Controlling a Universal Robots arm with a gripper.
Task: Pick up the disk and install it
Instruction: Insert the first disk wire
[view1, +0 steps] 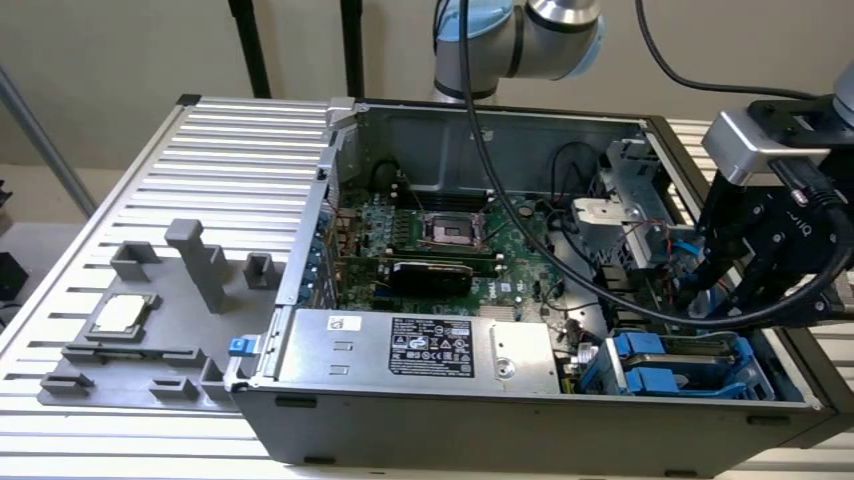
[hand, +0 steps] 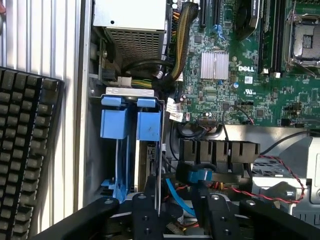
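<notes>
Black fingers (hand: 146, 210) of the hand (hand: 175, 200) sit closest to the wrist camera, standing apart and clamped on nothing, with a thin blue cable (hand: 172, 192) showing in the gap between them. Just beyond them the disk (hand: 149, 125) stands on edge in the drive bay (hand: 129, 92) of the open computer case, its blue carrier framing a strip of silver body. A second blue carrier (hand: 114, 122) sits just beside it, on the side toward the case wall. Beyond the bay lies the power-supply box (hand: 131, 20), with a sleeved cable bundle (hand: 177, 45) running past it. The green motherboard (hand: 240, 75) spreads out on the disk's other side. Outside the case wall a black keyboard (hand: 25, 150) rests on the slatted tabletop (hand: 45, 40). In the exterior view the case (view1: 534, 430) lies open on the tabletop (view1: 214, 160), and the power-supply box (view1: 414, 345) runs along its near wall. The disk (view1: 641, 343) is seated in the bay at the near corner on the exterior view's right, with the second carrier (view1: 654, 381) between it and the front wall. The hand (view1: 727, 300) hangs over the bay's far end, near the disk. The arm (view1: 534, 40) rises behind the case. On the exterior view's left a grey fixture (view1: 160, 300) holds a small square silver chip (view1: 120, 315), well apart from the hand.
</notes>
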